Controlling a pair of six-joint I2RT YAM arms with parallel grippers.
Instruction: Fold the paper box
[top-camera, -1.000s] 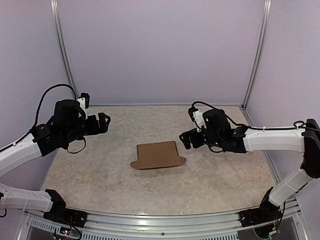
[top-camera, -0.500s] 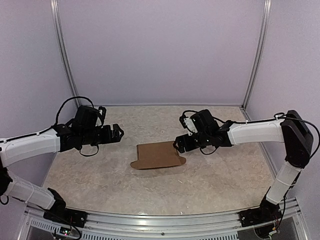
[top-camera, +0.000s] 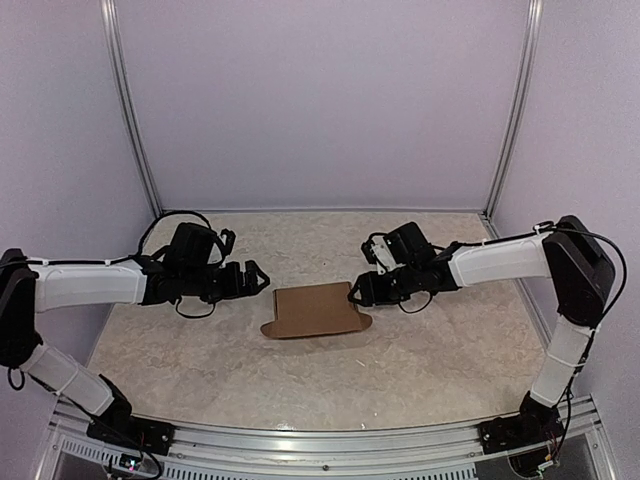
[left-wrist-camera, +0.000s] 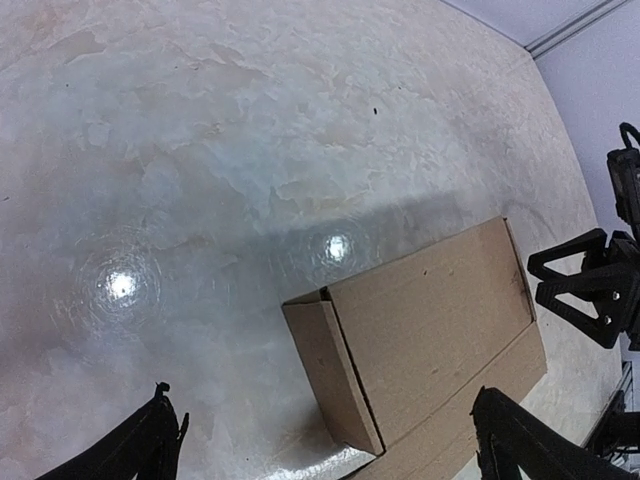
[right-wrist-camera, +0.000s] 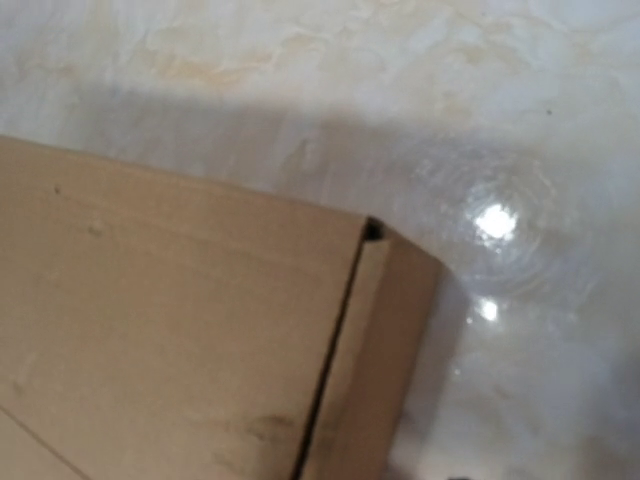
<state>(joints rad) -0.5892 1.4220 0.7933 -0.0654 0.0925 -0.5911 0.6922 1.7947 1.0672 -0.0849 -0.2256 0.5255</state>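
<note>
The paper box (top-camera: 313, 309) lies flat in the middle of the table as a slim brown closed shape, with a rounded flap sticking out along its near edge. In the left wrist view the paper box (left-wrist-camera: 430, 310) shows its short end wall. My left gripper (top-camera: 258, 279) hovers just left of the box, open, with its jaws (left-wrist-camera: 325, 440) wide on either side of that end. My right gripper (top-camera: 357, 291) is at the box's right end, its fingers (left-wrist-camera: 570, 285) apart and holding nothing. The right wrist view shows only the paper box (right-wrist-camera: 170, 320) close up, without fingers.
The marbled tabletop (top-camera: 430, 350) is enclosed by pale walls with metal posts (top-camera: 128, 110) at the back corners. A metal rail (top-camera: 320, 442) runs along the near edge by the arm bases.
Both arms have reached inward and down toward the box's two ends. The right gripper's jaws have narrowed. The box has not moved.
</note>
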